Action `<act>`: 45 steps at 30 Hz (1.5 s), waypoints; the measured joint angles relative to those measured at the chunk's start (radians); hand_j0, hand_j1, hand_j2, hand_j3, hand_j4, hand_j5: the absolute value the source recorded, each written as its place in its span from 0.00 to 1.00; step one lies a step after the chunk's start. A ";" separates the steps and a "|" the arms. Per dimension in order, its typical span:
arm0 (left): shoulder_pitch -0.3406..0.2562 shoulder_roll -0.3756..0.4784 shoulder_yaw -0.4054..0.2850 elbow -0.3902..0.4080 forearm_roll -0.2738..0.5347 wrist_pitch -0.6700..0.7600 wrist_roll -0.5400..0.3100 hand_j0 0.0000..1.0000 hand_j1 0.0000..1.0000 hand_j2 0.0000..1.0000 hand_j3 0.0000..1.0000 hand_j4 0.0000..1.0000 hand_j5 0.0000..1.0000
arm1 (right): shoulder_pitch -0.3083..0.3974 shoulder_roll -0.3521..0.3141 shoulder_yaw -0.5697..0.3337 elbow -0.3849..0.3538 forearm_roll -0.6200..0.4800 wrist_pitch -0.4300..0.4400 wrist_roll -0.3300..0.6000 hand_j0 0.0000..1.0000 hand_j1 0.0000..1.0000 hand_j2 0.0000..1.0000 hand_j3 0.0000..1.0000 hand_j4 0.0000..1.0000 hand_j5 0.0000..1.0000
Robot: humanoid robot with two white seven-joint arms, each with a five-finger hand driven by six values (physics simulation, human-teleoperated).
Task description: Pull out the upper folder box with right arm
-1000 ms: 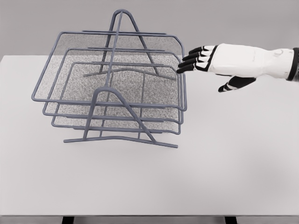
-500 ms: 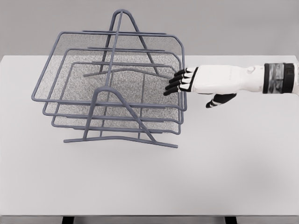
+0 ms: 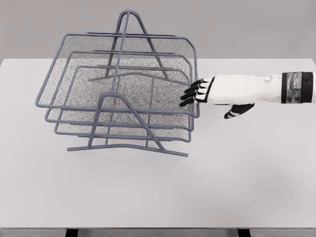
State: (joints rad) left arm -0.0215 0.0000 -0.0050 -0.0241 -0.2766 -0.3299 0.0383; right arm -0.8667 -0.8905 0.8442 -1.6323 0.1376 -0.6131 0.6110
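No readable text, labels, brands, numbers or signs anywhere.

right hand (image 3: pixel 217 93) fingertips blur against the upper tray (image 3: pixel 195 74) rim; grasp unclear.

— How many trays do you count in that wire rack (image 3: pixel 129 129)?
— Three mesh trays, stacked: the upper folder box (image 3: pixel 118 74), one beneath it, one at the bottom.
— And the A-shaped end frames?
— Two, at twelve and six o'clock.
— Hands?
— One, the right hand (image 3: pixel 217 91), at three o'clock.
— Tables?
— One white table (image 3: pixel 247 173).
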 measured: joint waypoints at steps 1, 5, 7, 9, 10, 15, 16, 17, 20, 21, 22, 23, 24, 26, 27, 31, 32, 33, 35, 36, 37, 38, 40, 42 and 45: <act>0.000 0.000 0.000 0.000 0.000 0.000 0.000 1.00 1.00 1.00 1.00 1.00 1.00 | -0.002 -0.005 0.000 0.000 0.001 0.000 0.000 1.00 1.00 1.00 1.00 1.00 1.00; 0.000 0.000 0.000 0.000 0.000 0.000 0.000 1.00 1.00 1.00 1.00 1.00 1.00 | 0.000 -0.028 -0.001 0.000 -0.004 0.000 0.000 1.00 1.00 1.00 1.00 1.00 1.00; 0.000 0.000 0.000 0.000 0.000 0.000 0.000 1.00 1.00 1.00 1.00 1.00 1.00 | 0.000 -0.037 -0.001 -0.001 -0.009 0.001 0.000 1.00 1.00 1.00 1.00 1.00 1.00; 0.000 0.000 0.000 0.000 0.000 0.000 0.000 1.00 1.00 1.00 1.00 1.00 1.00 | 0.002 -0.048 -0.001 -0.002 -0.016 0.001 0.000 1.00 1.00 1.00 1.00 1.00 1.00; 0.000 0.000 0.000 0.000 0.000 0.000 0.000 1.00 1.00 1.00 1.00 1.00 1.00 | 0.002 -0.053 -0.001 -0.002 -0.012 0.001 0.000 1.00 1.00 1.00 1.00 1.00 1.00; 0.000 0.000 0.000 0.000 0.000 0.000 0.000 1.00 1.00 1.00 1.00 1.00 1.00 | 0.005 -0.080 -0.002 -0.003 -0.028 0.002 0.000 1.00 1.00 1.00 1.00 1.00 1.00; 0.000 0.000 0.000 0.000 0.000 0.000 0.000 1.00 1.00 1.00 1.00 1.00 1.00 | 0.005 -0.086 -0.003 -0.002 -0.025 0.002 0.000 1.00 1.00 1.00 1.00 1.00 1.00; 0.000 0.000 0.000 0.000 0.000 0.000 0.000 1.00 1.00 1.00 1.00 1.00 1.00 | 0.006 -0.094 -0.003 -0.002 -0.027 0.002 0.000 1.00 1.00 1.00 1.00 1.00 1.00; 0.000 0.000 0.000 0.000 0.000 0.000 0.000 1.00 1.00 1.00 1.00 1.00 1.00 | 0.008 -0.110 -0.005 -0.003 -0.040 0.003 0.000 1.00 1.00 1.00 1.00 1.00 1.00; 0.000 0.000 0.000 0.000 0.000 0.000 0.000 1.00 1.00 1.00 1.00 1.00 1.00 | 0.008 -0.114 -0.005 -0.003 -0.042 0.003 0.000 1.00 1.00 1.00 1.00 1.00 1.00; 0.000 0.000 0.000 0.000 0.000 0.000 0.000 1.00 1.00 1.00 1.00 1.00 1.00 | 0.008 -0.119 -0.006 -0.004 -0.044 0.003 0.000 1.00 1.00 1.00 1.00 1.00 1.00; 0.000 0.000 0.000 0.000 0.000 0.000 0.000 1.00 1.00 1.00 1.00 1.00 1.00 | 0.009 -0.125 -0.006 -0.004 -0.048 0.003 0.000 1.00 1.00 1.00 1.00 1.00 1.00; 0.000 0.000 0.000 0.000 0.000 0.000 0.000 1.00 1.00 1.00 1.00 1.00 1.00 | 0.009 -0.131 -0.006 -0.005 -0.050 0.003 0.000 1.00 1.00 1.00 1.00 1.00 1.00; 0.000 0.000 0.000 0.000 0.000 0.000 0.000 1.00 1.00 1.00 1.00 1.00 1.00 | 0.009 -0.142 -0.006 -0.006 -0.057 0.004 0.000 1.00 1.00 1.00 1.00 1.00 1.00; 0.000 0.000 0.000 0.000 0.000 0.000 0.000 1.00 1.00 1.00 1.00 1.00 1.00 | 0.009 -0.148 -0.006 -0.006 -0.060 0.004 0.000 1.00 1.00 1.00 1.00 1.00 1.00; 0.000 0.000 0.000 0.000 0.000 0.000 0.000 1.00 1.00 1.00 1.00 1.00 1.00 | 0.009 -0.170 -0.007 -0.007 -0.067 0.006 -0.001 1.00 1.00 1.00 1.00 1.00 1.00; 0.000 0.000 0.000 0.000 0.000 0.000 0.000 1.00 1.00 1.00 1.00 1.00 1.00 | 0.009 -0.178 -0.007 -0.005 -0.054 0.004 0.000 1.00 1.00 1.00 1.00 1.00 1.00; 0.000 0.000 0.000 0.000 0.000 0.000 0.000 1.00 1.00 1.00 1.00 1.00 1.00 | 0.011 -0.184 -0.008 -0.006 -0.059 0.004 0.000 1.00 1.00 1.00 1.00 1.00 1.00; 0.000 0.000 0.000 0.000 0.000 0.000 0.000 1.00 1.00 1.00 1.00 1.00 1.00 | 0.017 -0.194 -0.009 -0.004 -0.049 0.004 -0.001 1.00 1.00 1.00 1.00 1.00 1.00; 0.000 0.000 0.000 0.000 0.000 0.000 0.000 1.00 1.00 1.00 1.00 1.00 1.00 | 0.017 -0.200 -0.010 -0.004 -0.051 0.004 -0.001 1.00 1.00 1.00 1.00 1.00 1.00; 0.000 0.000 0.000 0.000 0.000 0.000 0.000 1.00 1.00 1.00 1.00 1.00 1.00 | 0.017 -0.204 -0.010 -0.004 -0.053 0.004 0.000 1.00 1.00 1.00 1.00 1.00 1.00; 0.000 0.000 0.000 0.000 0.000 0.000 0.000 1.00 1.00 1.00 1.00 1.00 1.00 | 0.017 -0.208 -0.011 -0.004 -0.055 0.004 0.000 1.00 1.00 1.00 1.00 1.00 1.00; 0.000 0.000 0.000 0.000 0.000 0.000 0.000 1.00 1.00 1.00 1.00 1.00 1.00 | 0.017 -0.216 -0.011 -0.004 -0.054 0.004 0.000 1.00 1.00 1.00 1.00 1.00 1.00; 0.000 0.000 0.000 0.000 0.000 0.000 0.000 1.00 1.00 1.00 1.00 1.00 1.00 | 0.017 -0.227 -0.011 -0.004 -0.058 0.004 0.000 1.00 1.00 1.00 1.00 1.00 1.00; 0.003 0.000 0.000 0.000 0.000 0.000 0.000 1.00 1.00 1.00 1.00 1.00 1.00 | 0.017 -0.245 -0.012 -0.005 -0.062 0.005 0.000 1.00 1.00 1.00 1.00 1.00 1.00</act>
State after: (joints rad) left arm -0.0184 0.0000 -0.0049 -0.0241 -0.2766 -0.3298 0.0383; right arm -0.8498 -1.1359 0.8320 -1.6372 0.0755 -0.6083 0.6109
